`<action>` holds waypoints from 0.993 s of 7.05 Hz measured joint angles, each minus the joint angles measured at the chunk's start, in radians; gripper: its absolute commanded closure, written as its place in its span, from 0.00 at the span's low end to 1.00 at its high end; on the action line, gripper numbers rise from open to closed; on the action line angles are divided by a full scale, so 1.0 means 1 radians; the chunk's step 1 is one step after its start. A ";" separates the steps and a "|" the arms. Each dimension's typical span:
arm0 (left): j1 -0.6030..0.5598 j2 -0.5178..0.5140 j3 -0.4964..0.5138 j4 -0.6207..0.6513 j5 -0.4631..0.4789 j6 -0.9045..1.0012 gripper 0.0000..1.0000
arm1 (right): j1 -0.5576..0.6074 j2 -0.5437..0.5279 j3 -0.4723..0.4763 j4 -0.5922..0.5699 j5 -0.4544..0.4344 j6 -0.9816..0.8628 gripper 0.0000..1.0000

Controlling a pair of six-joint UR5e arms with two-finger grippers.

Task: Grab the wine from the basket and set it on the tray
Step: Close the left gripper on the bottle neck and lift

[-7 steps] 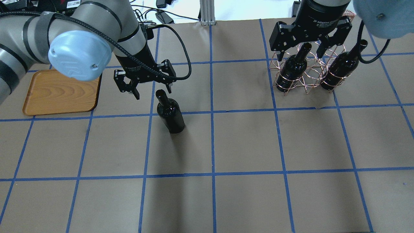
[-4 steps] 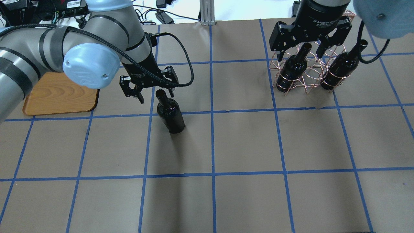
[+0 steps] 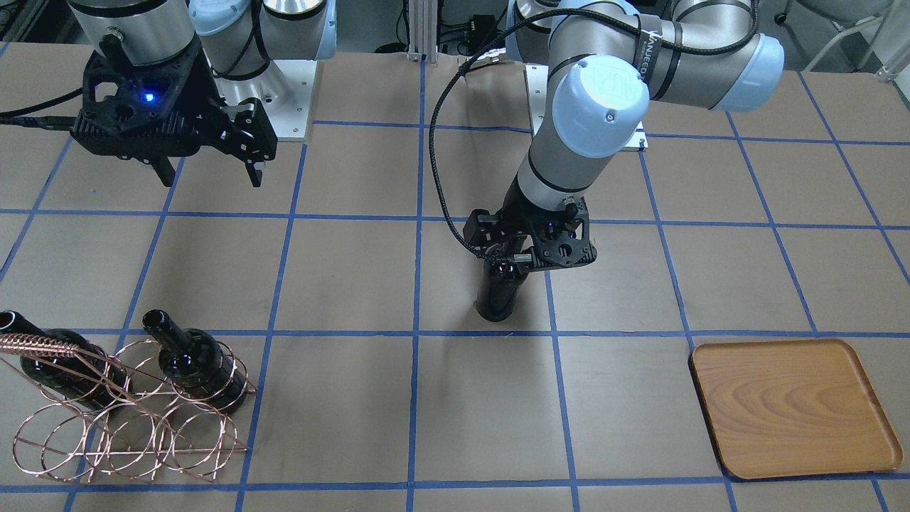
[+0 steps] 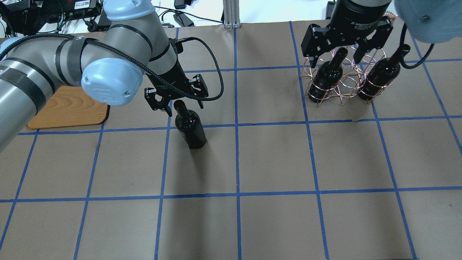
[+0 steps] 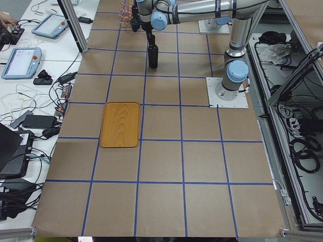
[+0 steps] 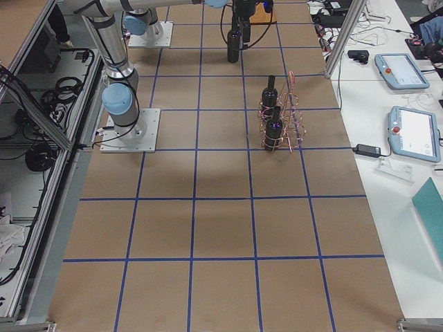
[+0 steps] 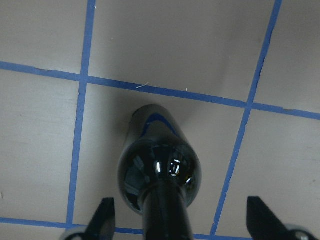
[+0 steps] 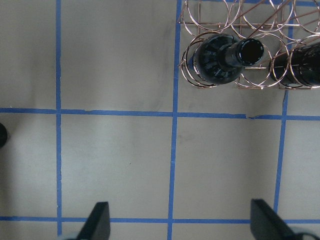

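One dark wine bottle (image 4: 191,130) stands upright on the table, left of the middle; it also shows in the front view (image 3: 498,295) and the left wrist view (image 7: 160,170). My left gripper (image 4: 184,106) is open, and the bottle's neck is between its fingers (image 7: 105,217), untouched. Two more bottles (image 4: 326,77) (image 4: 379,77) sit in the copper wire basket (image 4: 346,77) at the far right. My right gripper (image 4: 335,59) is open and empty above bare table on my side of the basket (image 8: 220,15). The wooden tray (image 4: 68,112) lies empty at the far left, partly hidden by my left arm.
Blue tape lines grid the brown table. An aluminium post (image 4: 231,14) and cables stand at the far edge. The arm bases (image 3: 284,78) sit on the robot's side. A side table with pendants (image 6: 405,69) runs along the far edge.
My left gripper has moved right, away from the tray, so its open fingers now stand on either side of the standing bottle's neck. The right arm has not moved.
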 measured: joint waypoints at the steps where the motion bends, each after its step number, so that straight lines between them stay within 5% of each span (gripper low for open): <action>1: -0.009 0.001 -0.001 -0.010 0.001 -0.002 0.06 | 0.000 0.000 0.001 0.000 0.001 -0.001 0.00; 2: -0.012 0.003 -0.001 -0.017 0.004 0.003 0.16 | 0.000 0.000 0.001 0.001 0.007 0.000 0.00; 3: -0.012 0.004 -0.001 -0.018 0.007 0.011 0.37 | -0.001 -0.001 0.001 -0.004 0.011 0.002 0.00; 5: -0.011 0.000 -0.001 -0.016 0.022 0.026 0.40 | -0.001 -0.013 0.001 -0.016 0.005 0.002 0.00; 7: -0.010 -0.002 -0.001 -0.009 0.040 0.032 0.63 | 0.001 -0.028 0.002 -0.026 0.006 0.011 0.00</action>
